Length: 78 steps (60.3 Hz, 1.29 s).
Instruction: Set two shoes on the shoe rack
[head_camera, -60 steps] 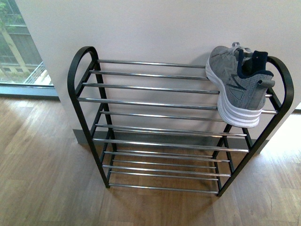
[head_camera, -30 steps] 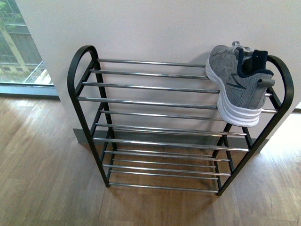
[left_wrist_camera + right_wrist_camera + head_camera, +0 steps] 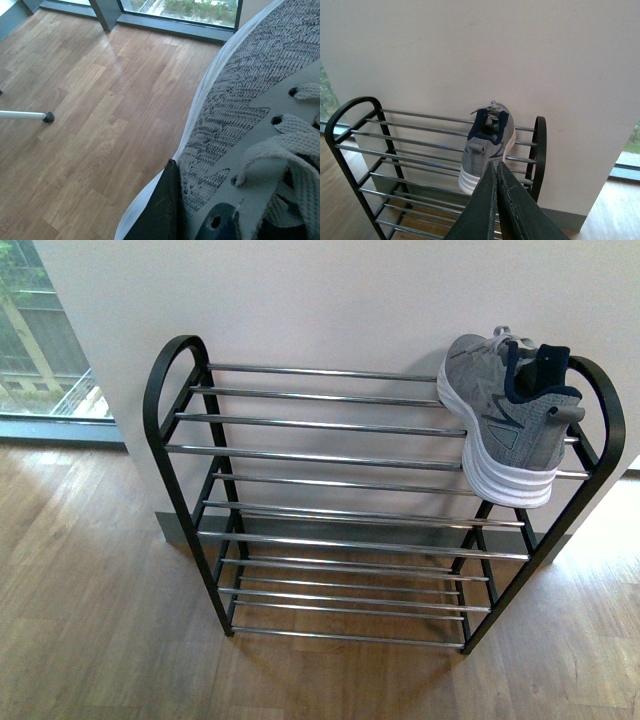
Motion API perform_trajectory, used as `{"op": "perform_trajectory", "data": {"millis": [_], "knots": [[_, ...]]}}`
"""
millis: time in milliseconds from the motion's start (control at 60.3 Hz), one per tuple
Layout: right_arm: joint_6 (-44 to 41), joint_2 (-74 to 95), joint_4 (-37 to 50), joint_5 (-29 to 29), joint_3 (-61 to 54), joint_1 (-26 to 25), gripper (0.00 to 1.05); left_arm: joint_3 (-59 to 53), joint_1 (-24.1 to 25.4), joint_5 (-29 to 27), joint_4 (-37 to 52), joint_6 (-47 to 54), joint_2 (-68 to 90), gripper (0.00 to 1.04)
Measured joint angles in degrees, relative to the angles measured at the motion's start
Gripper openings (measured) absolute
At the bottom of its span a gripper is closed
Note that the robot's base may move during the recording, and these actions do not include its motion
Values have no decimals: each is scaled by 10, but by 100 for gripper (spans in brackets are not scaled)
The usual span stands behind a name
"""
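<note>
One grey sneaker [image 3: 510, 425] sits on the shoe rack [image 3: 300, 454] at its top tier's right end — beyond the right gripper [image 3: 496, 170], pinched closed, empty — while the left gripper [image 3: 169, 200] clasps a second sneaker [image 3: 240, 95].

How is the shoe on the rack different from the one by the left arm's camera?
The rack sneaker rests atop the shoe rack, untouched; the other sneaker hangs over the floor, gripped by the left pincer. Both are grey knit with white soles.
</note>
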Motion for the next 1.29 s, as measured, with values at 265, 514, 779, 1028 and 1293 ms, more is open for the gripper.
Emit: {"op": "perform_trajectory", "data": {"millis": [265, 514, 779, 1028, 1293], "knots": [[0, -40, -40, 0, 0, 0, 2, 0, 0, 0, 0, 0, 0, 2], [0, -111, -130, -1, 0, 0, 2, 0, 0, 0, 0, 0, 0, 2], [0, -158, -162, 0, 0, 0, 2, 0, 0, 0, 0, 0, 0, 2], [0, -159, -162, 0, 0, 0, 6, 0, 0, -1, 0, 0, 0, 2], [0, -160, -164, 2, 0, 1, 95, -4, -1, 2, 16, -6, -5, 2]]}}
